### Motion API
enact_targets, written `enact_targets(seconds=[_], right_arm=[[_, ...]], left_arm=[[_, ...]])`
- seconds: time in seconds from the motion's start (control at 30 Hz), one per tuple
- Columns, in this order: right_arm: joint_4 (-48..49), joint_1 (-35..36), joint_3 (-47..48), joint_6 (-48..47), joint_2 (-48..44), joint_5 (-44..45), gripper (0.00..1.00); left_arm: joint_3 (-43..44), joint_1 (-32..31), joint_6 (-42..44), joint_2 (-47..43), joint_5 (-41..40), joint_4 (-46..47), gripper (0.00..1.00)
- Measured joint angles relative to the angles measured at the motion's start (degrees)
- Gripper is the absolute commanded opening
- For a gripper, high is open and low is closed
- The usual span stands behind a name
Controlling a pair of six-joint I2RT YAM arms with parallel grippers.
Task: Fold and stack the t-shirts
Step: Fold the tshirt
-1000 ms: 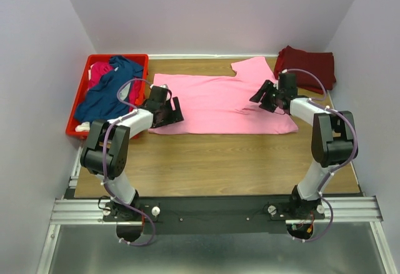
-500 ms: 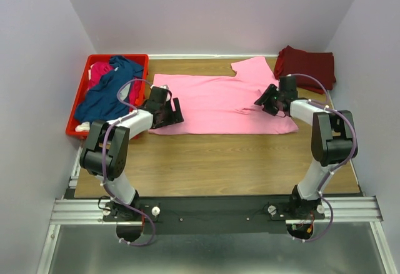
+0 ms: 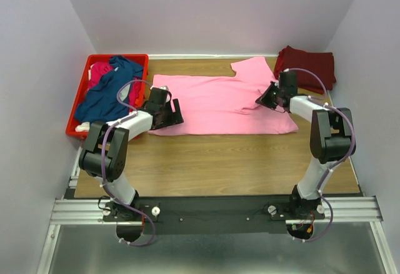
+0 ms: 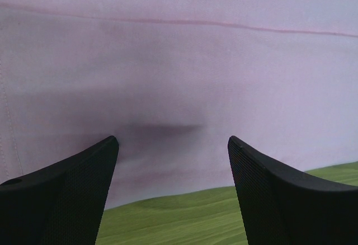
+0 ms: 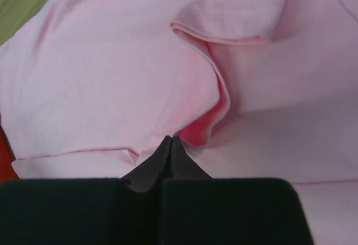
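The light pink t-shirt (image 3: 215,102), spread flat on the desk (image 3: 219,161), is light, limp cloth best pinched at folds or hems: the right fingers (image 5: 154,164) are closed on a raised fold, the left fingers (image 4: 67,194) stand apart above its edge.

Near table (image 3: 212,161) passable; pink t-shirt (image 3: 219,104) covers middle, red crate (image 3: 119,56) left.

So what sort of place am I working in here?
Probably a lab test cell, not a home: bare pale walls boxing in a wooden table, two arms bolted to an aluminium rail, t-shirts in a red crate.
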Motion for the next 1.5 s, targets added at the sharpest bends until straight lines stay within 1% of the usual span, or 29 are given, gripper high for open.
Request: enact_targets(seconds=[0.2, 0.43, 0.63, 0.77, 0.83, 0.87, 1.0, 1.07, 1.13, 1.2, 1.27, 1.33, 1.43, 1.5], right_arm=[[0.31, 0.04, 6.49, -0.57, 3.82, -2.95, 0.02], [0.92, 1.09, 15.17, -0.61, 11.21, -5.55, 0.02], [0.90, 3.30, 22.49, -1.05, 17.38, -8.09, 0.05], [1.11, 4.39, 26.18, -1.46, 20.92, -10.10, 0.11], [1.14, 4.87, 27.56, -1.62, 22.58, -11.21, 0.21], [1.09, 5.07, 27.91, -1.84, 23.19, -11.72, 0.34], [0.81, 5.66, 28.39, -3.15, 24.09, -14.05, 0.49], [0.70, 5.77, 28.39, -4.09, 23.96, -14.49, 0.52], [0.20, 5.79, 27.67, -5.22, 22.91, -14.32, 0.54], [-1.07, 5.77, 25.29, -6.64, 19.58, -13.60, 0.56], [-1.33, 5.49, 22.27, -7.37, 15.43, -12.48, 0.56], [-1.55, 4.42, 17.35, -7.58, 7.87, -11.04, 0.56], [-0.20, -0.44, 7.41, -6.38, -3.30, -10.16, 0.55], [0.87, -7.23, -0.70, -5.05, -9.92, -9.97, 0.54]], left_arm=[[-0.85, -0.20, 0.00, -0.76, 0.00, -0.07, 0.88], [-2.23, -0.35, 0.00, -2.05, 0.00, -0.09, 0.88], [-2.64, -0.35, 0.04, -2.56, -0.02, -0.44, 0.88], [-2.80, -0.35, 0.07, -2.78, 0.00, -0.70, 0.88], [-2.97, -0.35, 0.04, -2.95, 0.00, -0.76, 0.88], [-3.06, -0.35, 0.04, -3.04, 0.00, -0.81, 0.88], [-3.15, -0.35, 0.04, -3.10, 0.00, -0.81, 0.88], [-3.15, -0.35, 0.04, -3.10, 0.00, -0.83, 0.88], [-3.15, -0.35, 0.02, -3.26, -0.04, -1.16, 0.88], [-3.30, -0.35, 0.00, -3.54, -0.22, -1.60, 0.88], [-3.63, -0.35, -0.09, -4.20, -0.48, -2.16, 0.88], [-4.22, -0.33, -0.46, -5.09, -0.92, -2.89, 0.88], [-4.72, -0.17, -1.01, -5.84, -1.29, -3.80, 0.88], [-5.16, 0.07, -1.49, -6.16, -1.29, -3.82, 0.88]])
